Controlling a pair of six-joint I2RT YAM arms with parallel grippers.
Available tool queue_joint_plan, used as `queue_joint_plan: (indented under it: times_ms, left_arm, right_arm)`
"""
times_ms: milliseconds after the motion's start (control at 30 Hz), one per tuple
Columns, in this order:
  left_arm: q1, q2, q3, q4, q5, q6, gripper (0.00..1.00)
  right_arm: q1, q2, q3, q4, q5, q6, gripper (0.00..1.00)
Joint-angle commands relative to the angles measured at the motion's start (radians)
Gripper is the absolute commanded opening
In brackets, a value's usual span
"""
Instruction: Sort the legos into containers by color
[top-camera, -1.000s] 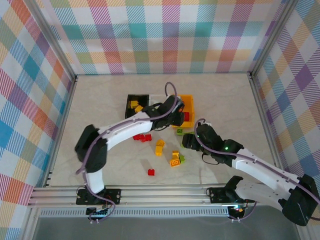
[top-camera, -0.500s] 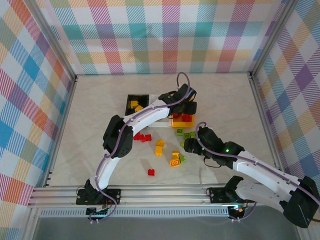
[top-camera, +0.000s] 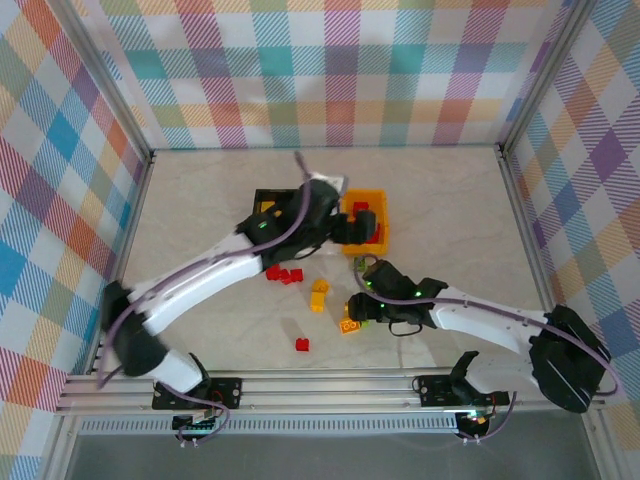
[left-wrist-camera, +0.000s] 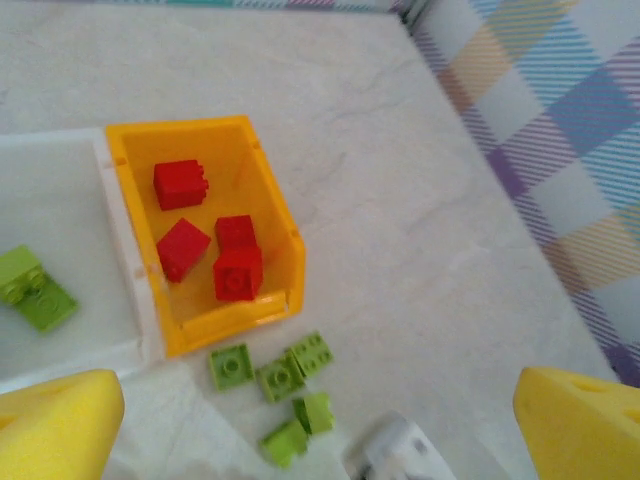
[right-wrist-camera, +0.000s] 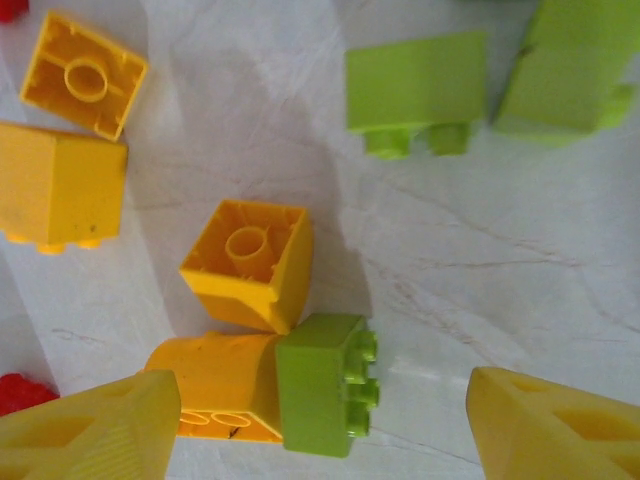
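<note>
My left gripper (top-camera: 352, 227) (left-wrist-camera: 318, 392) hangs open and empty above the orange-yellow bin (top-camera: 375, 200) (left-wrist-camera: 276, 205), which holds several red legos (left-wrist-camera: 236, 272). Beside it the white bin (left-wrist-camera: 60, 190) holds green legos (left-wrist-camera: 30, 290). More green legos (left-wrist-camera: 270, 376) lie on the table in front of the bins. My right gripper (top-camera: 361, 307) (right-wrist-camera: 322, 390) is open, low over a green lego (right-wrist-camera: 320, 385) stuck to a yellow one (right-wrist-camera: 210, 385). Its fingers (right-wrist-camera: 90, 430) stand on either side of the pair without touching. The black bin (top-camera: 270, 203) holds yellow legos.
Loose yellow legos (right-wrist-camera: 250, 262) (top-camera: 319, 295), red ones (top-camera: 285, 273) (top-camera: 301, 344) and green ones (right-wrist-camera: 415, 90) lie on the table around the right gripper. The left arm (top-camera: 215, 275) crosses above the white bin. Plaid walls enclose the table.
The left gripper rose higher over the orange-yellow bin. The right gripper moved left and nearer, down over the yellow and green pair.
</note>
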Motion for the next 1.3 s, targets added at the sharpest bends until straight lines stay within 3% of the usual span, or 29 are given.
queue_joint_plan:
  times_ms: [0, 267, 600, 867, 933, 1067, 1267]
  left_arm:
    - [-0.003, -0.139, -0.197, -0.005, -0.054, -0.056, 1.00]
    - [-0.007, -0.433, -0.473, -0.103, -0.115, -0.157, 1.00]
    - [-0.007, -0.532, -0.559, -0.174, -0.152, -0.187, 1.00]
    - [-0.007, -0.558, -0.580, -0.199, -0.163, -0.196, 1.00]
    - [-0.007, -0.563, -0.583, -0.200, -0.167, -0.196, 1.00]
    - [-0.007, -0.560, -0.588, -0.202, -0.171, -0.195, 1.00]
    - [-0.007, -0.567, -0.601, -0.207, -0.178, -0.204, 1.00]
  right_arm:
    - [0.033, 0.031, 0.046, 0.003, 0.027, 0.000, 0.74]
    - [0.043, -0.025, 0.011, -0.068, 0.145, 0.109, 0.64]
    - [0.042, 0.063, 0.031, -0.057, 0.089, 0.102, 0.57]
    - [0.016, 0.021, 0.028, -0.240, 0.187, 0.175, 0.44]
    - [0.012, -0.010, 0.021, -0.225, 0.185, 0.154, 0.44]
    - [0.012, 0.017, 0.033, -0.150, 0.110, 0.093, 0.57]
    - [0.010, 0.126, 0.035, -0.112, 0.079, 0.100, 0.50]
